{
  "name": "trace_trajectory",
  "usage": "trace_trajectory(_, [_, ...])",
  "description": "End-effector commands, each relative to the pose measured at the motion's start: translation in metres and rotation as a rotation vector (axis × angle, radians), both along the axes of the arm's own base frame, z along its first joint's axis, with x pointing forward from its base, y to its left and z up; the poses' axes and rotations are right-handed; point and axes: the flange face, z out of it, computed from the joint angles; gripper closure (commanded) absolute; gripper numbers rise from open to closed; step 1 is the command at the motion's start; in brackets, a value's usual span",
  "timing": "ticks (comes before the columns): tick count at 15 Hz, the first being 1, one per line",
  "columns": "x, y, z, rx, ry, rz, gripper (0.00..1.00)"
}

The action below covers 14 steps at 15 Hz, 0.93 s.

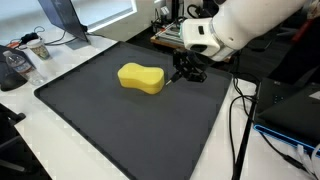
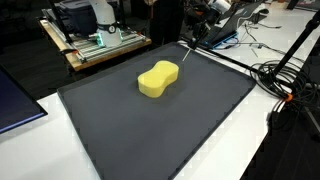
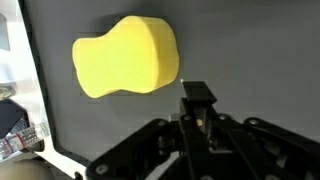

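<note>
Though soft, lobed yellow sponge [image 1: 141, 78] beside fingers [image 3: 198, 97]

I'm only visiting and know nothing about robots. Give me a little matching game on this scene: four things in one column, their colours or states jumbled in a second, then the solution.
Things:
1. sponge
2. mat
3. gripper
4. table

Descriptions:
A. white, showing around the mat's edges
B. yellow, lying on the mat
C. shut, just beside the sponge
D. dark grey, spread flat under the sponge

Pairs: 1-B, 2-D, 3-C, 4-A.
</note>
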Motion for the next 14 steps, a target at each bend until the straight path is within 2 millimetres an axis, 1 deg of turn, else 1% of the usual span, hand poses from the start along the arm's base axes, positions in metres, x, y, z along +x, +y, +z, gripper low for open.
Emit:
trace_trajectory(1, [0.019, 0.007, -0.018, -0.106, -0.008, -0.019, 0.97])
trace_trajectory(5, [0.034, 0.007, -0.037, -0.15, -0.008, -0.05, 0.97])
trace_trajectory(7, [0.039, 0.006, -0.042, -0.163, 0.002, -0.06, 0.97])
trace_trajectory(9, [0.047, 0.002, -0.04, -0.134, 0.02, -0.073, 0.97])
trace_trajectory(11, [0.055, -0.007, -0.036, -0.087, 0.033, -0.092, 0.97])
trace_trajectory(12, [0.058, -0.012, -0.033, -0.067, 0.035, -0.105, 0.97])
trace_trajectory(14, [0.063, -0.028, -0.026, -0.023, 0.051, -0.136, 0.97])
